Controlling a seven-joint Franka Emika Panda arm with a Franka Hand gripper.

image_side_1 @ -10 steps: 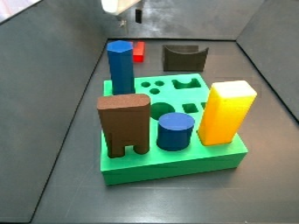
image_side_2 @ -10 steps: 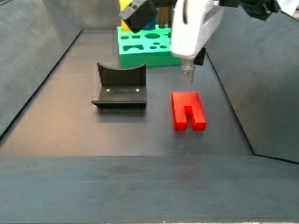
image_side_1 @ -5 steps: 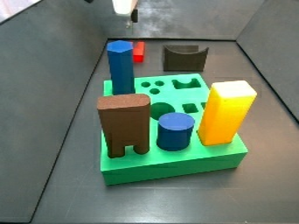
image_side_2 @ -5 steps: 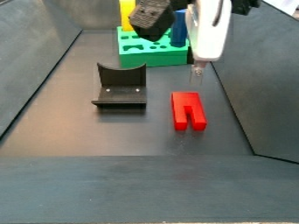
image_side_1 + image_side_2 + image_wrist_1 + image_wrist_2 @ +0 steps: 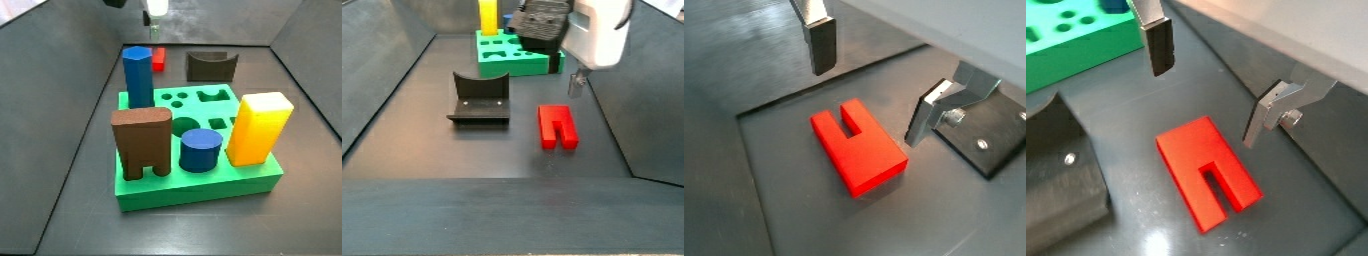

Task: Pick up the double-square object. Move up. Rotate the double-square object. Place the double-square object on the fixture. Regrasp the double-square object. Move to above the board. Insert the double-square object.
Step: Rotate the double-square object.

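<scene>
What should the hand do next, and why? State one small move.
Probably keep turning the open hand to line its fingers up with the double-square object. Both wrist views show the red piece lying flat on the floor below the spread fingers, with nothing held between them, so the pick-up is not yet done.

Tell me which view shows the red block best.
A wrist view: the red block lies whole on the floor, slot visible, below the open gripper. The other wrist view shows it too. A side view shows it smaller; another only a sliver.
</scene>
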